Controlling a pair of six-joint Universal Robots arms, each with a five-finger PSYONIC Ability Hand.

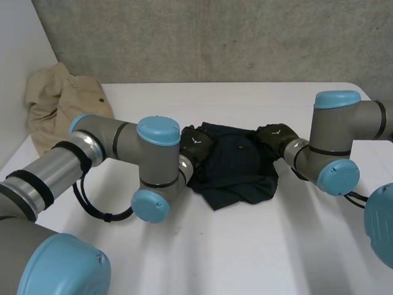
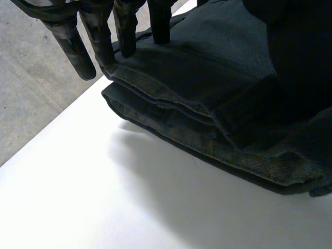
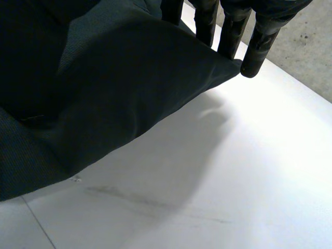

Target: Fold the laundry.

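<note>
A dark folded garment (image 1: 236, 166) lies in the middle of the white table (image 1: 258, 246), stacked in several layers. My left hand (image 1: 195, 147) is at its left edge. In the left wrist view its straight fingers (image 2: 83, 44) rest on the top layer of the dark garment (image 2: 218, 93) near the far corner. My right hand (image 1: 276, 136) is at the garment's right edge. Its fingers (image 3: 257, 44) in the right wrist view are straight, lying along the edge of the cloth (image 3: 114, 88), which is beneath them. Neither hand pinches the cloth.
A crumpled beige garment (image 1: 58, 101) lies at the table's far left corner by the wall. A grey concrete wall (image 1: 215, 37) runs behind the table. My bent arms (image 1: 116, 153) flank the dark garment.
</note>
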